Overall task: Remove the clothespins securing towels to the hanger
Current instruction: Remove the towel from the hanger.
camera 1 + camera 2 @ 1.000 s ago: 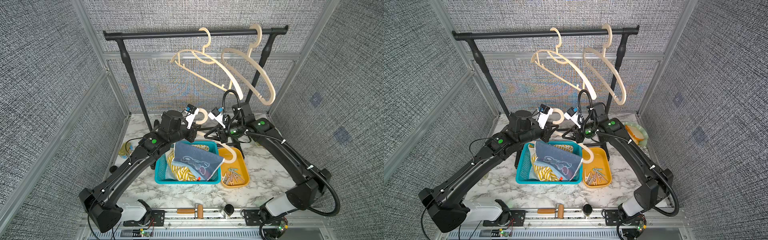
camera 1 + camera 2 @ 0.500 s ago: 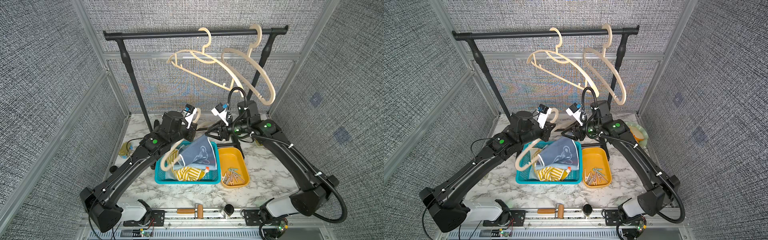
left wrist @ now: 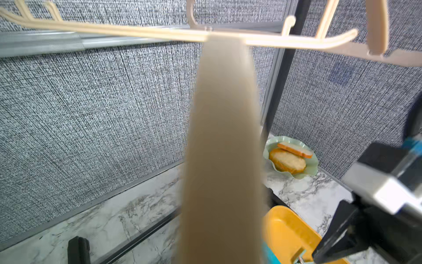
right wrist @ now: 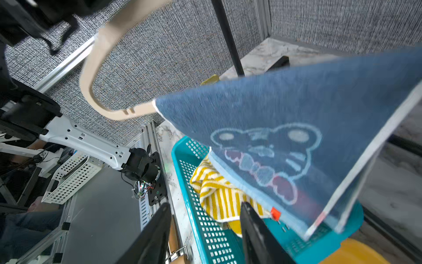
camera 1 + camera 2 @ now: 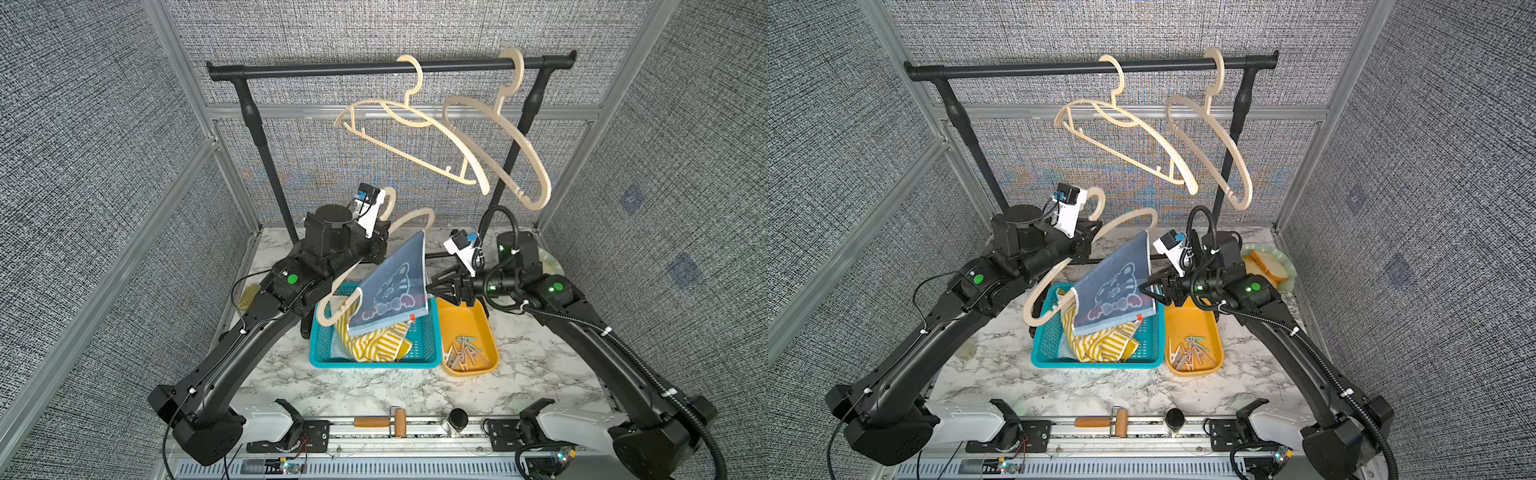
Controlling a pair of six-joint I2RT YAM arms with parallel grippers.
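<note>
Since a second ago the hanger (image 5: 326,303) has swung from lying low across the teal basket (image 5: 374,365) to standing steeply on end. The right pincer (image 5: 434,289), pressed together back then, has spread and let go.

In both top views the left pincer (image 5: 377,243) is clamped on the hanger near its hook, up at the back. The blue towel (image 5: 395,286) (a cartoon face with a bow on it) hangs over the hanger's long bottom bar. Its lower edge trails into the basket over the yellow-striped towel (image 5: 374,347). The right pincer sits just beside the blue towel's edge, jaws apart, nothing between them. A heap of clothespins (image 5: 463,353) lies in the yellow tray (image 5: 461,322), next to the basket on the marbled worktop (image 5: 374,386).

From the left wrist, the hanger (image 3: 223,160) is a blurred beige band so close that the pincer's own tips don't show. Beyond it are a green plate (image 3: 299,176) with bread and a corner of the tray (image 3: 287,228).

From the right wrist, the two black fingers (image 4: 157,228) stand wide, with only the basket (image 4: 212,242) behind the gap. The blue towel (image 4: 285,109) slopes down from the hanger (image 4: 91,66). It has an orange-red bit (image 4: 275,213) at its low corner, tag or peg I cannot tell
</note>
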